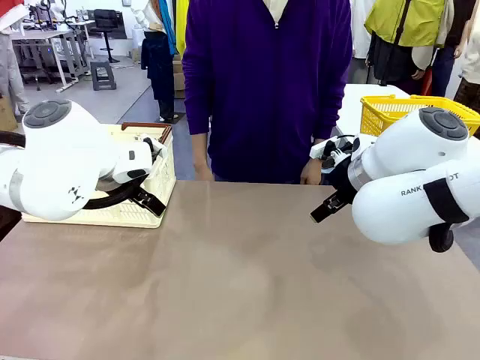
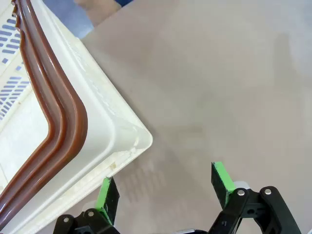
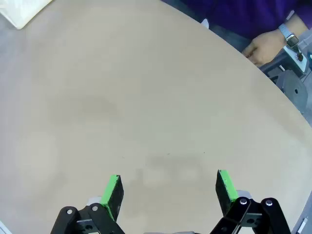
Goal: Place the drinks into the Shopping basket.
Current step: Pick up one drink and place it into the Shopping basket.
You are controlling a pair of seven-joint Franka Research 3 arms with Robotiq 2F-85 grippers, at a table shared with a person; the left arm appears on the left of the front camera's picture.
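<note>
My L gripper (image 2: 165,184) open, empty, beside corner of cream-white slotted plastic basket w/ brown rim (image 2: 122,127), my R gripper (image 3: 168,189) open, empty, over tan tabletop (image 3: 146,97)

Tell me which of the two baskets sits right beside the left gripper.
The cream-white Shopping basket with the dark brown rim, its corner beside the left gripper; the yellow mesh basket stands far off, behind the right arm.
</note>
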